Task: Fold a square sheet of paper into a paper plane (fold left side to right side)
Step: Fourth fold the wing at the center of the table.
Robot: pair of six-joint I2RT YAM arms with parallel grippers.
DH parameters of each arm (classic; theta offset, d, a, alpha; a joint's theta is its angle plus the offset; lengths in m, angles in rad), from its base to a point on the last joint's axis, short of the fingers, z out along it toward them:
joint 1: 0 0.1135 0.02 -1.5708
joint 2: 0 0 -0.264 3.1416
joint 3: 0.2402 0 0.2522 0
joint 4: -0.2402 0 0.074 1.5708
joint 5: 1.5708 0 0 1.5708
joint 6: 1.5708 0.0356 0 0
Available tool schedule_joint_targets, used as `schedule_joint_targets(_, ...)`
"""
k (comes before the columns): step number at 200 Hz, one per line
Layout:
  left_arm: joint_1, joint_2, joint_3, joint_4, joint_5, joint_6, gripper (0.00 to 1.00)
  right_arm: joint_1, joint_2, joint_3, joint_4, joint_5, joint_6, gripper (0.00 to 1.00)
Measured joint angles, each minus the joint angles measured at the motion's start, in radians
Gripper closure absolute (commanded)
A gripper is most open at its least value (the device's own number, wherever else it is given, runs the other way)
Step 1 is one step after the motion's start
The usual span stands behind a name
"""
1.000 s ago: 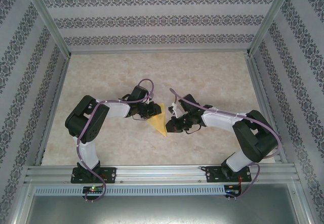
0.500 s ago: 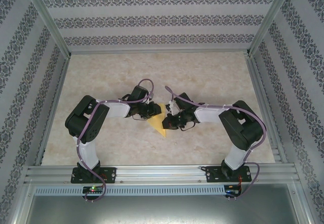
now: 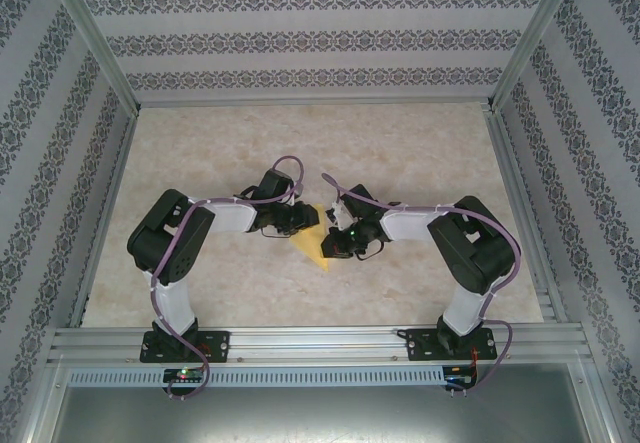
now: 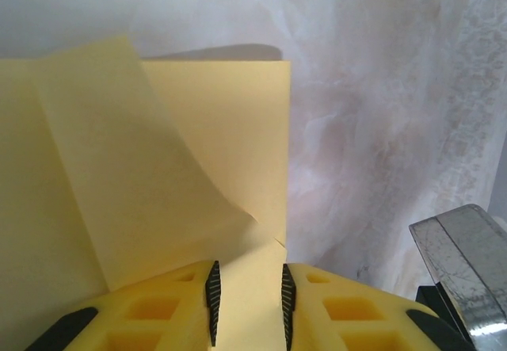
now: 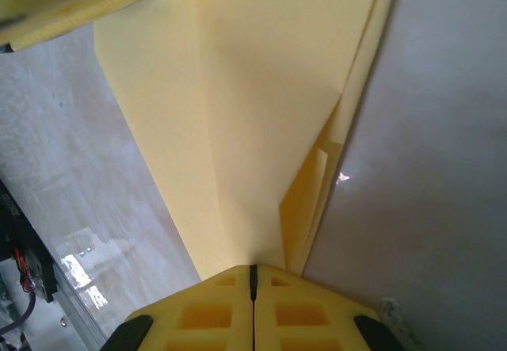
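Right end effector has edged left, pinching the paper plane.

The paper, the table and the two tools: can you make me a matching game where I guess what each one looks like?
Things:
1. left tool
2. right tool
3. paper
4. table

What they look like:
A. pale and marbled
B. yellow, with creases
C. fingers pressed tight together on the paper's tip
D. fingers with a gap between them

Right pairs: 1-D, 2-C, 3-B, 4-A
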Motion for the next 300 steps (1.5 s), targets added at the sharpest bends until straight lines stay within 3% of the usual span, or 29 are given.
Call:
schedule_joint_targets(36, 0.0, -0.08, -0.025, -0.034, -0.027, 0.012, 0.68, 0.004, 0.003, 0.013, -0.025, 0.012, -0.015, 1.0)
schedule_joint_targets(84, 0.0, -0.179, -0.097, 0.006, -0.003, 0.022, 0.78, 0.005, 0.008, 0.03, -0.052, 0.025, -0.026, 1.0)
schedule_joint_targets(180, -0.043, -0.133, -0.172, 0.151, 0.084, -0.021, 0.83, 0.014, 0.011, 0.046, -0.08, 0.04, -0.041, 1.0)
schedule_joint_targets(300, -0.048, -0.064, -0.169, 0.152, 0.053, -0.006, 0.85, 0.024, 0.032, 0.096, -0.154, 0.062, -0.063, 1.0)
